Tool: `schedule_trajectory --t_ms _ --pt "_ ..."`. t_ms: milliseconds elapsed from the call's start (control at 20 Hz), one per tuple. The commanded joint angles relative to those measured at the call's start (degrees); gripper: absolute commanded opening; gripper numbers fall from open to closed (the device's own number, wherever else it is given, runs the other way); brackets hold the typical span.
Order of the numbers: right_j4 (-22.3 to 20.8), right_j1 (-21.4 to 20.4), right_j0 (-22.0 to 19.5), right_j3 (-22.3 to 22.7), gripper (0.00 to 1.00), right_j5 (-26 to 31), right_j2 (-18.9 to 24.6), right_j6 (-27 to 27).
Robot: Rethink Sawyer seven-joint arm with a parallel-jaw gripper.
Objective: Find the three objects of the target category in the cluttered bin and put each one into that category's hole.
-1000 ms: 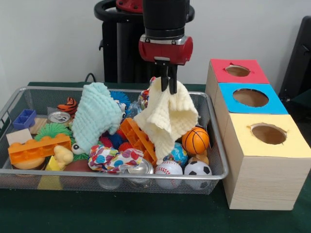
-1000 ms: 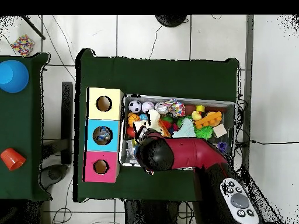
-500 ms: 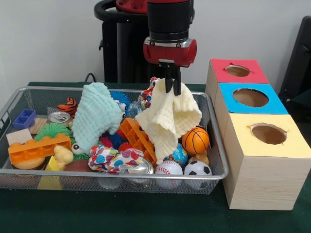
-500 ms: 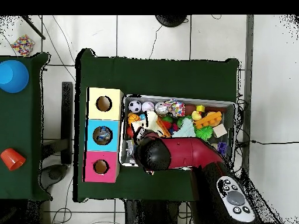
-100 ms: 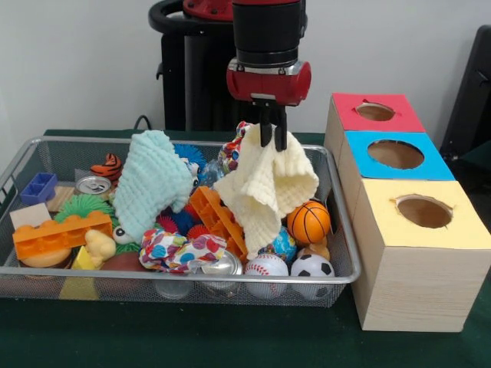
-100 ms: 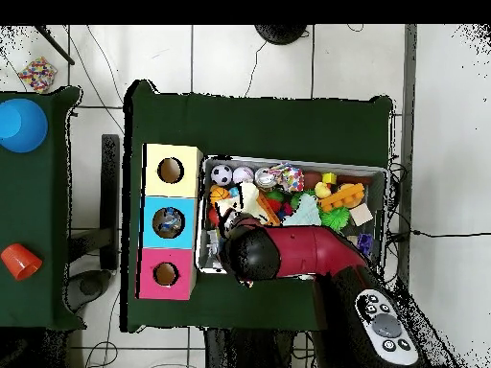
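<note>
- The cream cloth (image 5: 268, 184) hangs at frame centre, pinched by its top edge, its length dropping straight down; its lower folds look to brush the orange brick (image 5: 217, 218) beneath.
- The hand (image 5: 271, 135) is closed narrow on that cloth, directly above it.
- The three holed boxes sit to the right: red box (image 5: 374, 112) farthest, blue box (image 5: 395, 155) between, yellow box (image 5: 423, 212) nearest.
- I'd judge the wire bin (image 5: 341, 230) rim on the right is the edge to clear; the air above it looks open.
- A second, mint cloth (image 5: 152, 180) lies left in the bin.
</note>
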Motion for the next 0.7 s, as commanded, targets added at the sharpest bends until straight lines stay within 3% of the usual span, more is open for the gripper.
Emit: schedule_trajectory --t_ms 50,700 --pt "-0.31 1.22 0.46 -0.77 1.00 -0.08 -1.65 2.83" --pt "0.33 0.60 0.79 -1.04 1.00 1.20 -1.68 2.92"
